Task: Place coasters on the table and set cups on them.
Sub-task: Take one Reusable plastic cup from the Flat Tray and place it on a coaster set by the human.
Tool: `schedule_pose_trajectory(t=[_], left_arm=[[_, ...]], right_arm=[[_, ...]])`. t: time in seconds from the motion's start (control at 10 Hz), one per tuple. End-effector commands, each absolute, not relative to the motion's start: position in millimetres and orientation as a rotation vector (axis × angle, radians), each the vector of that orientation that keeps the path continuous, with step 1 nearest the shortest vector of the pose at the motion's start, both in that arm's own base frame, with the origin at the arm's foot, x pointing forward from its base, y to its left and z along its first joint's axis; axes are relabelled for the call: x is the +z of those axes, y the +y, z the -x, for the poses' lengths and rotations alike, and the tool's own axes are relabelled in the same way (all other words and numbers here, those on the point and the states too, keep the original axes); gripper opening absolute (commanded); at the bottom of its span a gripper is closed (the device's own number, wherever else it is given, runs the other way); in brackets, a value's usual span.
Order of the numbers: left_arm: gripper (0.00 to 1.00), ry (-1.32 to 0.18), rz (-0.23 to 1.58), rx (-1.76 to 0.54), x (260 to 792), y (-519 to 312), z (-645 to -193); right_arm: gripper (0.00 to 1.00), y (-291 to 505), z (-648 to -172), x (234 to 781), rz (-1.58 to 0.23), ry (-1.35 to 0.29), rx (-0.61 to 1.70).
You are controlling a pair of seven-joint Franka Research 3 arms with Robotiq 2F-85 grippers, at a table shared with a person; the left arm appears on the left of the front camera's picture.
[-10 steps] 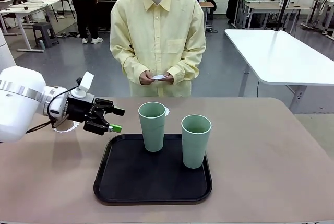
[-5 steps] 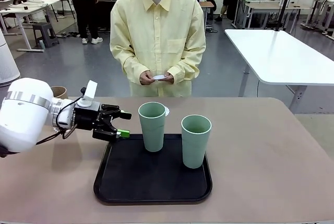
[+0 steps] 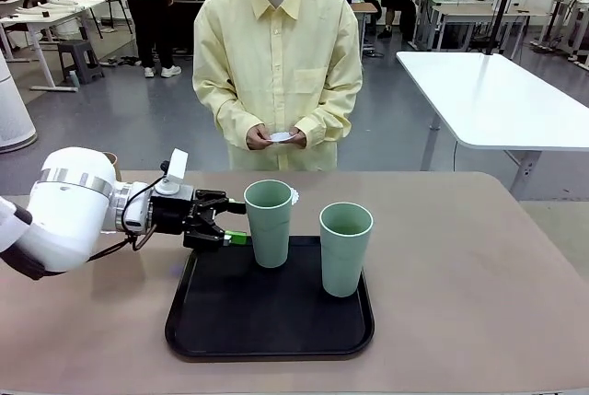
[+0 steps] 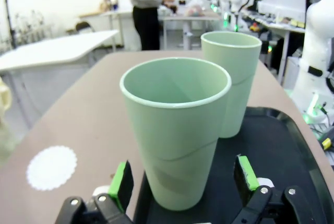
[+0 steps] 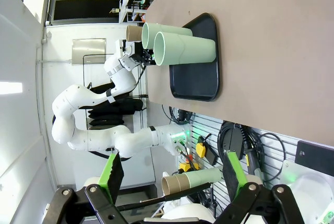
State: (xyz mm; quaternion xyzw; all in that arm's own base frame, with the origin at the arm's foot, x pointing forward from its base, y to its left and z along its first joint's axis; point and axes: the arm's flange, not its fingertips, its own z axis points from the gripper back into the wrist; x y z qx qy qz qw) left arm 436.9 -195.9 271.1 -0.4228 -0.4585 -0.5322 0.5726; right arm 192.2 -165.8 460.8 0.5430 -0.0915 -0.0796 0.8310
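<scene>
Wide left jaws have moved up to the left green cup (image 4: 175, 130), seemingly bracketing it

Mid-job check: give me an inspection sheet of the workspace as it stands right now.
Surface: beige table with a black tray near the middle.
Job's things: left green cup and right green cup stand on the tray; tan cup stands by the left arm; one coaster lies on the table; the person holds another coaster.
Clutter: nothing seen.
Claws: left claw open, at the left green cup, not closed on it; right claw open, empty.
Cables: black cable loops at the left wrist.
Surroundings: person at the far side; white table beyond.
</scene>
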Motion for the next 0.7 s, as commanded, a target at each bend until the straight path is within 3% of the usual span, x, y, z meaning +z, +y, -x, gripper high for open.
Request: schedule_pose_trajectory(t=[0.0,0.6], left_arm=[[1.0,-1.134,0.965,-1.277,260,-207,-439],[1.0,-1.123,0.991,-1.307,246,-219,-445]], right_arm=[[1.0,-167,-193,460,-1.168,-0.208,-0.151],[1.0,-167,-193,460,-1.168,-0.208,-0.151]])
